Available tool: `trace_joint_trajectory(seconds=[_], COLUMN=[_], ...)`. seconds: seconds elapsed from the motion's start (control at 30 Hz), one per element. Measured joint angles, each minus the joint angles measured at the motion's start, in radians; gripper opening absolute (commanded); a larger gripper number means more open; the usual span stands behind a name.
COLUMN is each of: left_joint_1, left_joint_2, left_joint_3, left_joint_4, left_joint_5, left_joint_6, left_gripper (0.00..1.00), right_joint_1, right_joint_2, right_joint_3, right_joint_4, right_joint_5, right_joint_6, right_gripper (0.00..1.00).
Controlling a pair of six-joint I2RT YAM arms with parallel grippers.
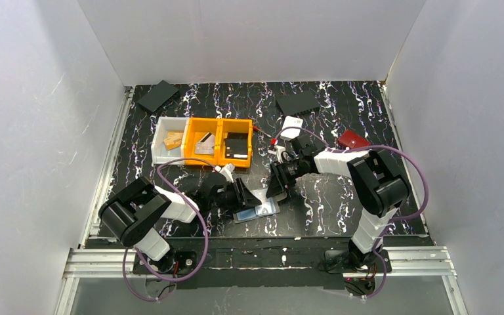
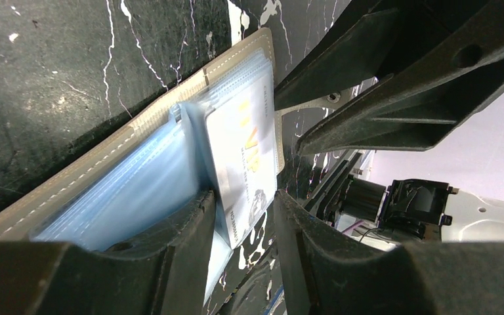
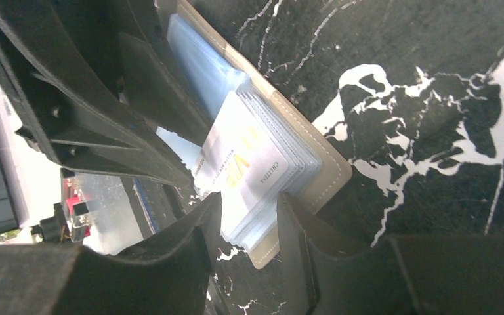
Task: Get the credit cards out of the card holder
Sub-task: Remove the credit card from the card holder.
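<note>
Card holder (image 1: 257, 211) – one, lying open – shows one credit card (image 2: 243, 157)

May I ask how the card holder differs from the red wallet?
The card holder is taupe with pale blue sleeves; the red wallet is plain red. The card holder lies open near the front; the red wallet sits further back, to the right. Both rest on the marbled table.

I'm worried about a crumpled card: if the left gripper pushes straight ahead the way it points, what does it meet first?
The white VIP card, lying between the open jaws of the left gripper; behind it the blue sleeves of the card holder. The right gripper's fingers sit beyond, though depth is unclear.
</note>
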Motion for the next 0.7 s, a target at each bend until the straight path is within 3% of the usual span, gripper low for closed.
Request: trace_joint_trajectory(seconds=[0.33, 0.5, 0.67, 0.7], left_joint_1=[0.005, 0.011, 0.013, 0.013], left_joint_2=[0.023, 0.034, 0.055, 0.063], left_joint_3=[0.0, -0.003, -0.008, -0.008], left_joint_4=[0.036, 0.043, 0.048, 0.052], left_joint_5=[0.027, 0.032, 0.034, 0.04], left_joint_6=[-0.003, -0.01, -0.018, -0.025], left_gripper=[0.37, 0.27, 0.0, 0.0], right_joint_1=[-0.011, -0.015, -0.016, -0.016], right_joint_2=[0.035, 0.043, 0.043, 0.043], right_joint_3=[-0.016, -0.017, -0.017, -0.016], right_joint_4=[0.087, 0.099, 0.097, 0.096], right_joint_5=[-0.09, -0.099, -0.092, -0.092], right_joint_6=[0.079, 0.101, 0.104, 0.104], right_gripper=[0.44, 0.45, 0.47, 0.47])
